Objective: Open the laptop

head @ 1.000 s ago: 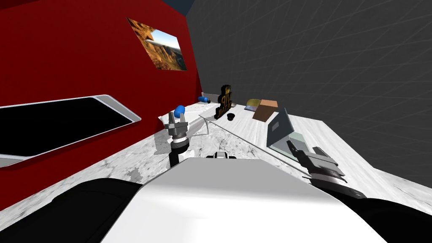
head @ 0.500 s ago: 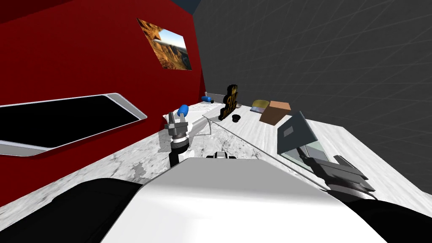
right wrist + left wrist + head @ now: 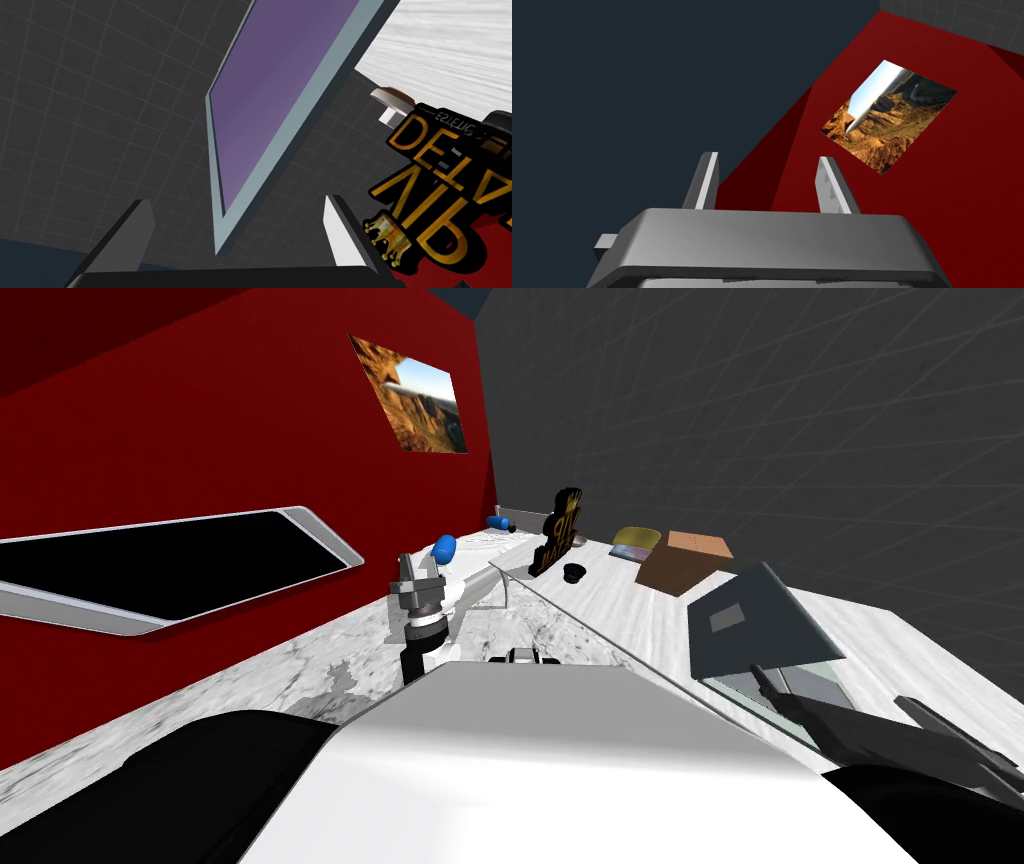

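The laptop (image 3: 755,623) stands on the white marbled table (image 3: 610,608) to my right, its grey lid raised steeply over the pale base. My right gripper (image 3: 860,708) is low at the laptop's near side, open. In the right wrist view the lid's lower corner, with its purple screen (image 3: 280,100), sits between the spread fingers (image 3: 345,230) without touching them. My left gripper (image 3: 420,578) is held upright near the red wall, open with nothing between its fingers (image 3: 829,185).
Behind the laptop are a brown box (image 3: 685,560), a black and gold sign (image 3: 560,533), a small black object (image 3: 574,573) and a yellowish flat item (image 3: 635,541). Blue objects (image 3: 443,550) lie near the red wall. A dark grey wall runs behind the table.
The laptop lid has not swung up further. My right gripper has drawn back toward me and to the right. My head view has shifted as well.
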{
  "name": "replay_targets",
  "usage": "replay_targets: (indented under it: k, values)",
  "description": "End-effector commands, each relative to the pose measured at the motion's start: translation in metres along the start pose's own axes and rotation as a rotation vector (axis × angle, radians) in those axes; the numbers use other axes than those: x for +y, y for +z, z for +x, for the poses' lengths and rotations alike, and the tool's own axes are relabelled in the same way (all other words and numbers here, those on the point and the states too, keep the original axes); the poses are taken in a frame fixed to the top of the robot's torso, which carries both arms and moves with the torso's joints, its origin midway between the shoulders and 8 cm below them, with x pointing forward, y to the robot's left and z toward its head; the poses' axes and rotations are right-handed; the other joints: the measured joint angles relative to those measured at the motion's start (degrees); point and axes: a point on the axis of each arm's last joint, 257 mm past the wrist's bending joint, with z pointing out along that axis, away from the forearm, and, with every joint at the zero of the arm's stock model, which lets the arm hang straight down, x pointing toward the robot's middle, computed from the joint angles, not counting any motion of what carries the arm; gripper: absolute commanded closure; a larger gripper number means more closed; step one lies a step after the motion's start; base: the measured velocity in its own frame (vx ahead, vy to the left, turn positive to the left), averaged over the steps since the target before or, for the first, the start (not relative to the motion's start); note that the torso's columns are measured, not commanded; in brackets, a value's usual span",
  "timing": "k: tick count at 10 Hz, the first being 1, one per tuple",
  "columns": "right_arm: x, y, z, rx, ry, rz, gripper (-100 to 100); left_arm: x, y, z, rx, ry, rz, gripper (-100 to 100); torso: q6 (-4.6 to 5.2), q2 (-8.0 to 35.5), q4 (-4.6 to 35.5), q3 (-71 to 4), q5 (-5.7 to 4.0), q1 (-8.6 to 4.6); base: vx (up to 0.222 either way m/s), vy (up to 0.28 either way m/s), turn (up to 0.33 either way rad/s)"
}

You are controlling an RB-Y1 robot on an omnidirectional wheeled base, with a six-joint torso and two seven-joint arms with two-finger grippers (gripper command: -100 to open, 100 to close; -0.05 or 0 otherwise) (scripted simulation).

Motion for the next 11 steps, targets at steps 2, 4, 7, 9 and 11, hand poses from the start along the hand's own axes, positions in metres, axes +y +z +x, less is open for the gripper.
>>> replay_targets:
  k: [2, 4, 7, 9, 11]
  values:
    - [-0.048, -0.021, 0.016, 0.096, -0.233, 0.063, -100, 0.000, 0.000, 0.000, 0.000, 0.000, 0.000, 0, 0.00, -0.1, 0.0, -0.1, 0.01, 0.02, 0.117, 0.080, 0.110]
    - [-0.070, -0.033, 0.022, 0.143, -0.345, 0.089, -100, 0.000, 0.000, 0.000, 0.000, 0.000, 0.000, 0, 0.00, 0.0, 0.0, 0.0, -0.04, -0.09, 0.103, 0.059, 0.112]
    - [-0.097, -0.049, 0.027, 0.201, -0.466, 0.119, -100, 0.000, 0.000, 0.000, 0.000, 0.000, 0.000, 0, 0.01, 0.1, 0.0, 0.1, -0.01, -0.02, 0.067, 0.054, 0.092]
    - [-0.113, -0.063, 0.031, 0.242, -0.530, 0.145, -100, 0.000, 0.000, 0.000, 0.000, 0.000, 0.000, 0, 0.00, 0.0, 0.0, 0.0, -0.01, -0.02, 0.058, 0.043, 0.081]
    - [-0.108, -0.059, 0.030, 0.233, -0.517, 0.140, -100, 0.000, 0.000, 0.000, 0.000, 0.000, 0.000, 0, 0.00, 0.1, 0.0, 0.0, -0.04, -0.12, 0.011, 0.007, 0.001]
